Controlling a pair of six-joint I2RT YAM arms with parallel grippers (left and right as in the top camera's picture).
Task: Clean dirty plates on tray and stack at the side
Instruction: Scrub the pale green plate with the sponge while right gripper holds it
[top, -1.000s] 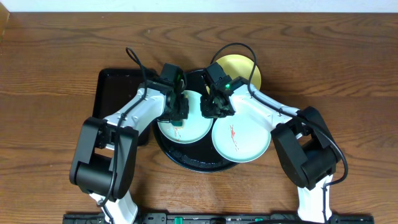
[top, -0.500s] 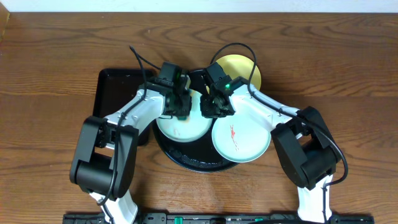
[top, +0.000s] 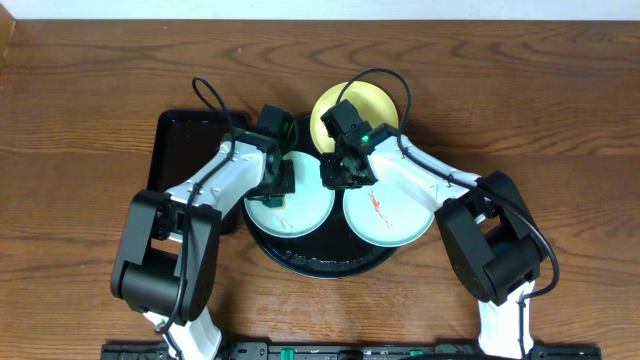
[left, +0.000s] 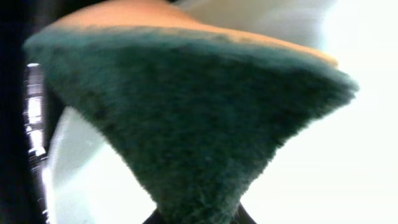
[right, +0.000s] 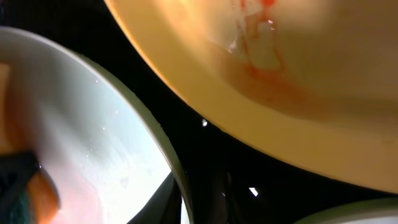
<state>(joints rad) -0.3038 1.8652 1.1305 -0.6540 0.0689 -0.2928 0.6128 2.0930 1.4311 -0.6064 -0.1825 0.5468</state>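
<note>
- The only marking I can make out is a green light on the right wrist. Any lettering on the arms is too small to read.
- Both arms reach away from the near edge of the table with elbows spread outward. The wrists come together over the far half of the tray.
- The left gripper points down at the far-left part of the left plate. It is clamped on a sponge, orange on top and dark green scrub face below, which fills the left wrist view. Through the right wrist camera I see the sponge touching that mint plate.
- The right gripper straddles the right rim of the left plate. Its fingers are partly open.
- The left plate and right plate sit side by side on the tray. The right plate overhangs the rim and carries a red smear.
- The yellow plate lies at the tray's far edge, partly under the right wrist, with reddish smears showing in the right wrist view. I cannot tell whether it is resting or lifted.
- A side tray, black and rectangular, lies just left of the tray.
</note>
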